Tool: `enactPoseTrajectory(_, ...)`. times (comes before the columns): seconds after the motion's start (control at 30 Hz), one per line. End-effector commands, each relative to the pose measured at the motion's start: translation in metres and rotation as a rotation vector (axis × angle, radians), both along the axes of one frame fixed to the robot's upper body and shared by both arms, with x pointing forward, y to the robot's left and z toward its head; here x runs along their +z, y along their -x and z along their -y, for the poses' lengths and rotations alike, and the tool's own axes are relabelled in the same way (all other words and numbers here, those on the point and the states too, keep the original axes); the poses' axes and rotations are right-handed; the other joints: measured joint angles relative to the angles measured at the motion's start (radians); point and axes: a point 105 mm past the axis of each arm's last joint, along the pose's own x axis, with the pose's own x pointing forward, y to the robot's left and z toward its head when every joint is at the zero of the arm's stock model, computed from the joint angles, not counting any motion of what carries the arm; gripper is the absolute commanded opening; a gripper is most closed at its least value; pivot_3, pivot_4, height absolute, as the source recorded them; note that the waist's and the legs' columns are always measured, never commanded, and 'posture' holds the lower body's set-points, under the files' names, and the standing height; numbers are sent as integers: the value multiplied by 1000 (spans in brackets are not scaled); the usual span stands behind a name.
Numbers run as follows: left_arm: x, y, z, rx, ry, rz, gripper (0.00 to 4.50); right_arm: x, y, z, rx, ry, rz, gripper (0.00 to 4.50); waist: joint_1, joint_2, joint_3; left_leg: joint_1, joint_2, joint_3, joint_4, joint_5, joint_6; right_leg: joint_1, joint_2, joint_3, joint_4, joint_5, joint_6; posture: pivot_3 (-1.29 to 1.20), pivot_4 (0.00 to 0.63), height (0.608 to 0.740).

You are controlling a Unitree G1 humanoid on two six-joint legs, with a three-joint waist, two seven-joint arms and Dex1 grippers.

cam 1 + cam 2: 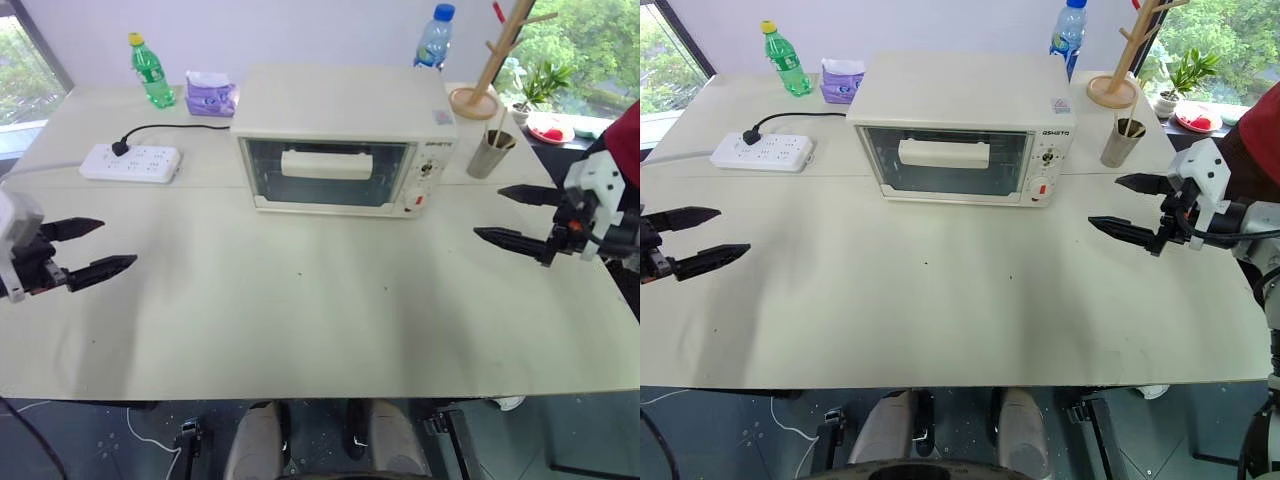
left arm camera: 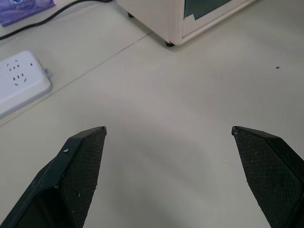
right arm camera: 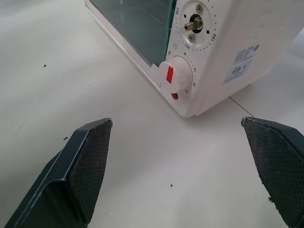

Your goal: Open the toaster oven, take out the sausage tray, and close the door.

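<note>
Held both tools, left tool and right tool, wide and empty, flanking the door at 12 o'clock, shut.

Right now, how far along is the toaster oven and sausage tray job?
Nothing looks done: the cream-white boxy toaster oven has its glass door shut. Nothing is in hand: the left gripper and right gripper hang open over the table, apart from the oven. Opening, removing the tray and closing remain.

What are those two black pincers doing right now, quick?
Left pincer: open, holding nothing, above the pale table.
Right pincer: open, holding nothing.
</note>
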Motion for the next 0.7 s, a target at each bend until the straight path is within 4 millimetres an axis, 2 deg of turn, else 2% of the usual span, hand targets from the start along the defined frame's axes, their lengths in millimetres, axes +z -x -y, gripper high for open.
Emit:
enactPoseTrajectory(0.03,17,-2,20,-86,21,41,4500,17,4,-14,44,-54,44,4462,0,0,0,0,0,0,0,0,0,0,0,0,0,0,0,0,150,722)
enactPoseTrajectory(0.1,24,-5,33,-138,45,50,4500,18,6,-25,78,-67,32,4462,2,0,0,0,0,0,0,0,0,0,0,0,0,1,2,0,150,722)
enactPoseTrajectory(0.2,36,-9,65,-284,82,45,4500,23,9,-55,168,-121,15,4462,2,0,0,0,0,0,1,0,0,1,0,0,0,1,2,0,150,722)
enactPoseTrajectory(0.3,45,-16,86,-382,106,26,4500,27,9,-79,234,-151,14,4462,1,0,0,0,-1,-1,1,0,0,1,0,0,1,2,3,0,150,722)
enactPoseTrajectory(0.37,49,-21,96,-430,109,23,4500,28,6,-88,250,-159,17,4462,0,0,0,0,-1,-1,1,0,0,1,1,0,1,2,3,0,150,722)
enactPoseTrajectory(0.47,60,-31,121,-555,118,31,4500,29,-7,-107,278,-188,26,4462,1,-1,0,0,-1,-1,2,0,0,2,1,0,1,2,3,0,150,722)
enactPoseTrajectory(0.7,70,-41,144,-666,99,41,4500,20,-26,-133,308,-203,24,4462,0,-1,0,0,-1,-1,3,0,0,2,2,1,2,2,3,0,150,722)
